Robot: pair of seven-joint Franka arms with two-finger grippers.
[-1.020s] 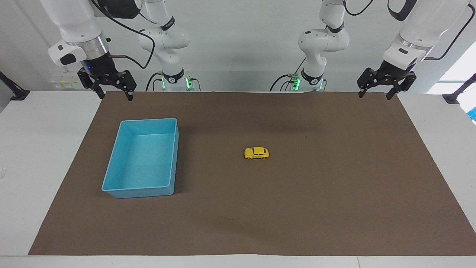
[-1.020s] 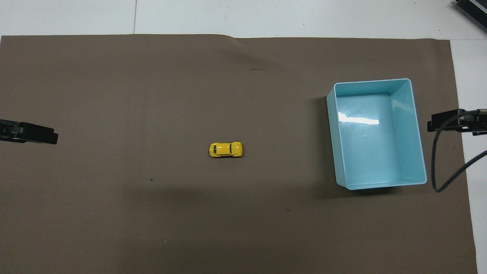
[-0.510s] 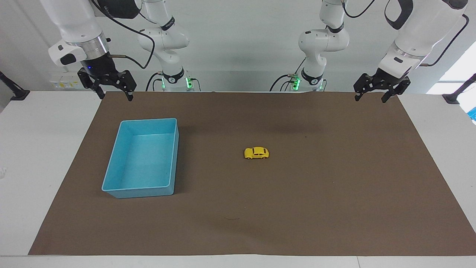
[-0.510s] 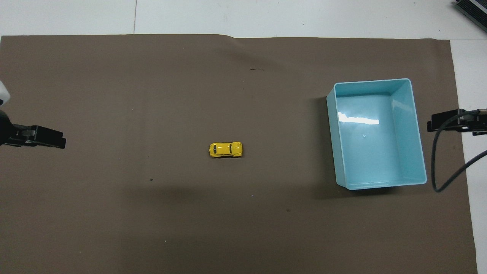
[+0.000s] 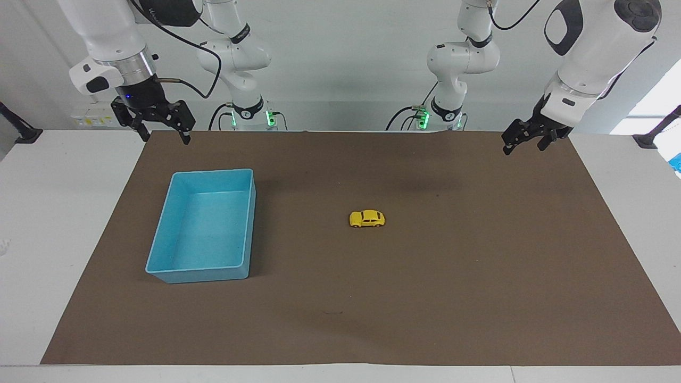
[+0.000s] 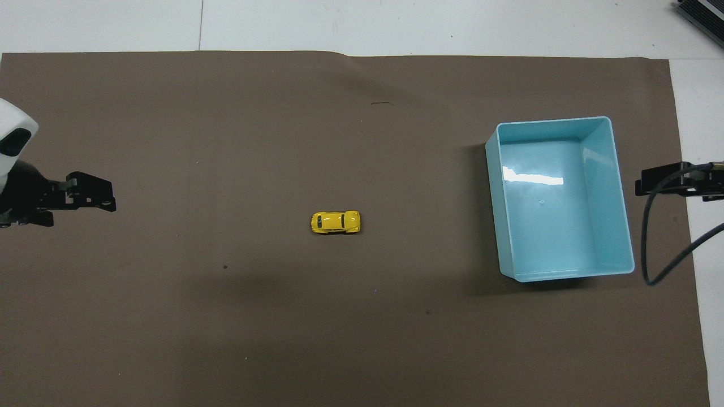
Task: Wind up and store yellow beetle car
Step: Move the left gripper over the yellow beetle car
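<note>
We start at our left gripper [image 5: 524, 143], which hangs in the upper right of the facing view, over the mat's edge on the robots' side. Its fingers are spread and nothing is between them. In the overhead view the same gripper [image 6: 90, 192] pokes in at the middle left edge of the frame, tips pointing toward the centre.

From there the yellow beetle car [image 5: 367, 218] lies down and to the left in the facing view, close to the frame's centre, alone on the brown mat [image 5: 479, 276]. In the overhead view the car [image 6: 335, 222] sits just below centre, to the right of our left gripper and only a little lower in the frame. Its long axis runs side to side across both pictures, so it roughly points along the line from the gripper to the car.

Our right gripper [image 5: 157, 119] waits in the upper left of the facing view, fingers likewise spread and empty, above the corner of the mat just over the blue bin [image 5: 159, 250]. In the overhead view the bin [image 6: 622, 226] fills the right of the frame, well apart from the car.

We judge the left arm the likelier to go for the car: the way is bare mat, while the bin lies between the right gripper and the toy. Gripping across the car's short width would call for a turn of the wrist.
</note>
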